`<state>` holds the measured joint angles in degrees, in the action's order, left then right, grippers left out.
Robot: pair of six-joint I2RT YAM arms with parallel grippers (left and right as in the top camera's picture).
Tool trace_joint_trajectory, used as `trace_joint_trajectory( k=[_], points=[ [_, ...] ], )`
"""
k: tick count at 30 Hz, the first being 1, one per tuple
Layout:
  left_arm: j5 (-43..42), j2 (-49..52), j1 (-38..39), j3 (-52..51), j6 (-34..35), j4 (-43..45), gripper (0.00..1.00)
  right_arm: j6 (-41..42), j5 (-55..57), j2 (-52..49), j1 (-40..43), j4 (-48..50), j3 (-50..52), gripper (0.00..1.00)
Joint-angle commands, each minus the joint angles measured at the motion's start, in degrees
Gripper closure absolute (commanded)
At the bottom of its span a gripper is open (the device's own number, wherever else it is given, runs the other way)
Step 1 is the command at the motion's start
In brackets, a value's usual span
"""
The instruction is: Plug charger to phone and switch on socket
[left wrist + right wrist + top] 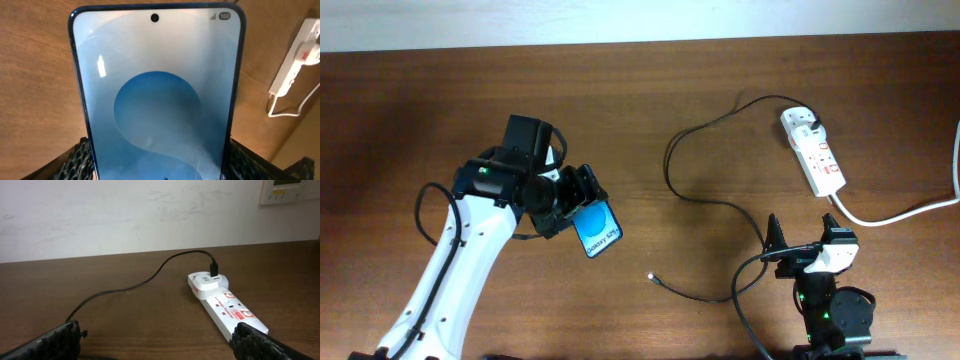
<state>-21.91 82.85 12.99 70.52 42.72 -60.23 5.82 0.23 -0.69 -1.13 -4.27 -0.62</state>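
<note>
My left gripper (582,205) is shut on the phone (597,229), a blue-screened smartphone held tilted above the table's left middle. In the left wrist view the phone (157,95) fills the frame between my fingers. The charger cable (695,195) is a thin black line. It runs from the white adapter on the socket (813,150) at the far right, loops across the table, and ends in a small tip (652,277) lying free. My right gripper (798,252) is open and empty at the near right. Its wrist view shows the socket (227,307) and the cable (125,287) ahead.
The socket's thick white cord (910,210) runs off the right edge. A pale wall (150,215) stands behind the table's far edge. The left arm (450,270) stretches from the near left corner.
</note>
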Motion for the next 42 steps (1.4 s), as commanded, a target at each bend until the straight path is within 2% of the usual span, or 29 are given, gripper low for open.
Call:
trace_joint_trajectory(
  k=[1, 5, 7, 11, 13, 14, 17, 20, 22, 23, 25, 26, 29, 32, 35, 37, 39, 42],
  points=[
    [-1.3, -1.5, -0.4, 1.3, 7.8, 0.1, 0.72, 0.2, 0.9, 0.3, -0.4, -0.3, 0.3, 0.02],
    [-1.3, -1.4, -0.4, 1.3, 15.8, 1.0, 0.73, 0.3, 0.7, 0.3, -0.4, -0.2, 0.3, 0.02],
    [-2.3, -1.4, -0.4, 1.3, 18.7, 2.8, 0.71, 0.9, -3.1, 0.3, -0.4, 0.0, 0.3, 0.02],
    [-5.0, -1.4, -0.4, 1.3, 23.7, 3.0, 0.71, 18.3, -13.5, 0.3, -0.4, 0.8, 0.3, 0.02],
    [-6.2, -1.4, -0.4, 1.3, 23.7, 2.9, 0.70, 23.5, -21.6, 0.3, -0.4, 1.3, 0.3, 0.02],
    [-7.7, -1.4, -0.4, 1.3, 23.9, 2.9, 0.70, 24.7, -29.3, 0.3, -0.4, 1.5, 0.3, 0.02],
    [-10.4, -1.4, -0.4, 1.3, 23.8, 2.7, 0.70, 24.7, -44.3, 0.3, -0.4, 0.6, 0.3, 0.02],
    [-11.3, -1.4, -0.4, 1.3, 23.2, 2.7, 0.69, 24.7, -51.4, 0.3, -0.4, -0.2, 0.3, 0.02],
    [-10.9, -1.4, -0.6, 1.3, 23.2, 2.7, 0.69, 26.7, -52.3, 0.3, -0.4, -0.3, 0.3, 0.02],
    [-11.1, -1.4, -0.7, 1.3, 23.2, 2.6, 0.69, 29.0, -52.3, 0.3, -0.4, -0.3, 0.3, 0.01],
    [-11.3, -1.4, -0.7, 1.3, 23.2, 2.6, 0.69, 46.1, -57.1, 0.3, -0.4, -1.0, 0.3, 0.02],
    [-11.4, -1.4, -0.7, 1.3, 23.2, 2.6, 0.69, 49.9, -59.8, 0.3, -0.4, -1.4, 0.3, 0.02],
    [-11.1, -1.4, -0.7, 1.3, 23.2, 2.4, 0.69, 50.2, -65.5, 0.3, -0.4, -1.6, 0.3, 0.02],
    [-11.4, -1.4, -0.6, 1.3, 23.2, 2.4, 0.69, 50.2, -64.1, 0.3, -0.4, -1.3, 0.3, 0.02],
    [-11.3, -1.4, -0.6, 1.3, 21.9, 2.5, 0.69, 41.9, -62.0, 0.3, -0.4, -2.0, 0.3, 0.02],
    [-11.4, -1.4, -0.6, 1.3, 21.5, 2.6, 0.69, 40.5, -58.2, 0.1, -0.4, -1.7, 0.3, 0.02],
    [-11.3, -1.4, -0.6, 1.3, 20.6, 2.7, 0.69, 39.8, -54.6, -2.0, -0.4, -0.9, 0.3, 0.02],
    [-11.8, -1.4, -0.6, 1.3, 20.7, 2.7, 0.70, 35.0, -51.4, -11.3, -0.4, 0.1, 0.3, 0.02]
  ],
)
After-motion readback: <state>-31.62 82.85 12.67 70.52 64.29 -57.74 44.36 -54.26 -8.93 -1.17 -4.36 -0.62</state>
